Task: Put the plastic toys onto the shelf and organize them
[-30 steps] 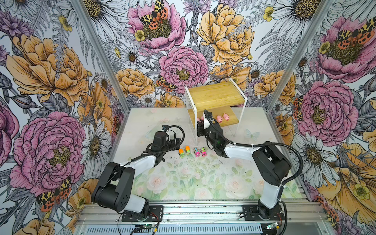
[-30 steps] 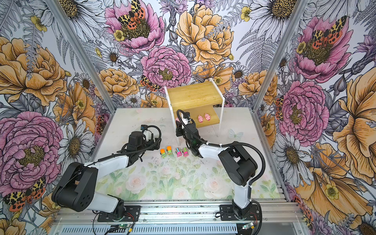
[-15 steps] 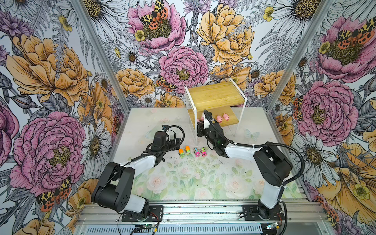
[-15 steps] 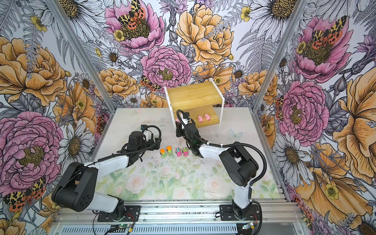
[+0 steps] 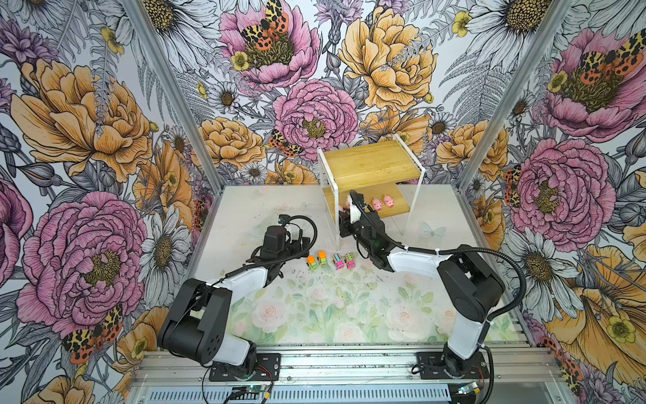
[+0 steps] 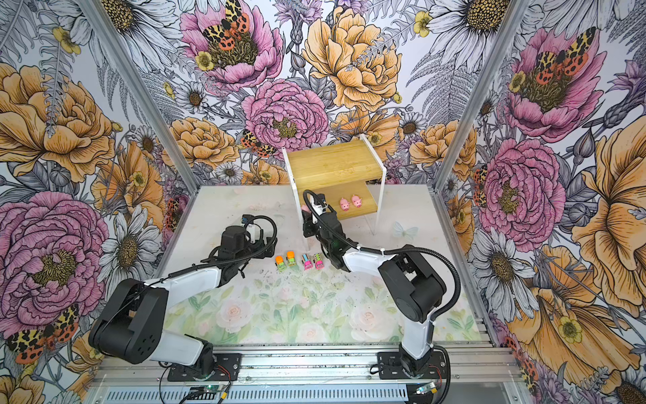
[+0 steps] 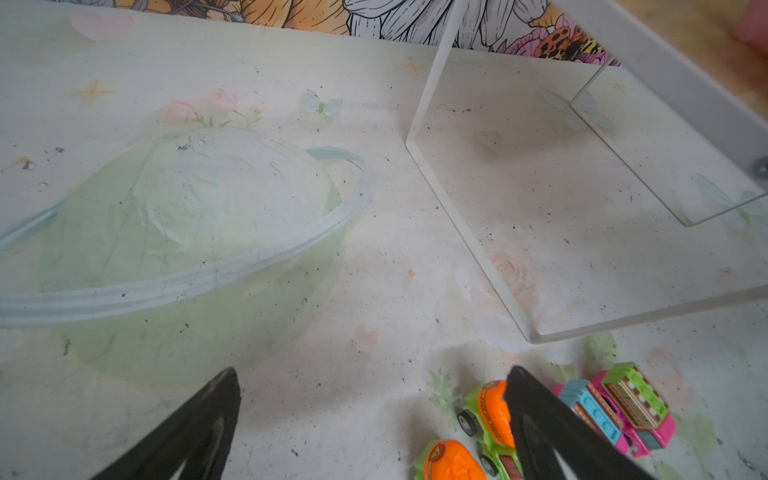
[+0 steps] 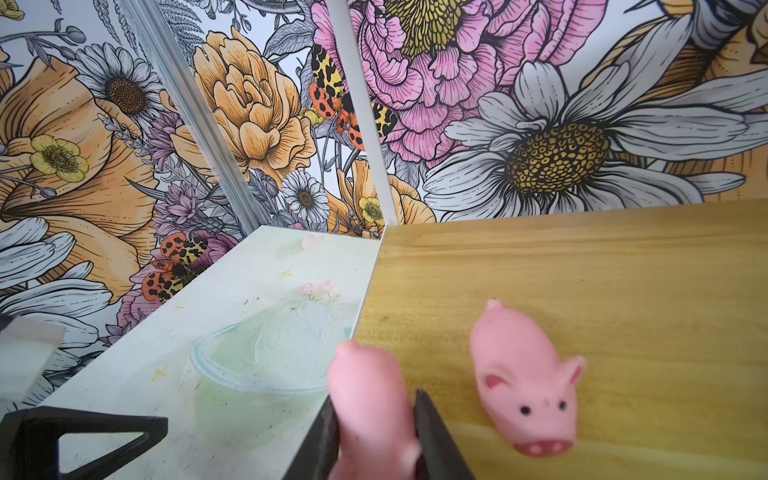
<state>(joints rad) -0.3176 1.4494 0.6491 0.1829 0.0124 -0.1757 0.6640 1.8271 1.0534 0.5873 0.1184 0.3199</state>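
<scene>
The shelf (image 5: 370, 167) stands at the back; in both top views two pink pigs (image 5: 377, 204) (image 6: 356, 200) lie on its lower board. My right gripper (image 8: 374, 395) is shut on a pink pig (image 8: 363, 368) at that board's left edge (image 8: 374, 291), beside another pig (image 8: 528, 390). I cannot tell if the held pig touches the wood. On the mat stand two green trucks with orange tops (image 5: 312, 263) (image 5: 323, 258) and two pink trucks (image 5: 337, 261) (image 5: 349, 260) in a row. My left gripper (image 7: 372, 374) is open just left of them, held above the mat.
The shelf's white frame legs (image 5: 336, 224) (image 7: 465, 232) come down onto the mat between the trucks and the lower board. Flowered walls close in the back and both sides. A metal rail (image 5: 349, 363) runs along the front edge.
The right gripper has crept slightly towards the shelf's lower board with the pig in it. The left arm and the trucks have not moved.
</scene>
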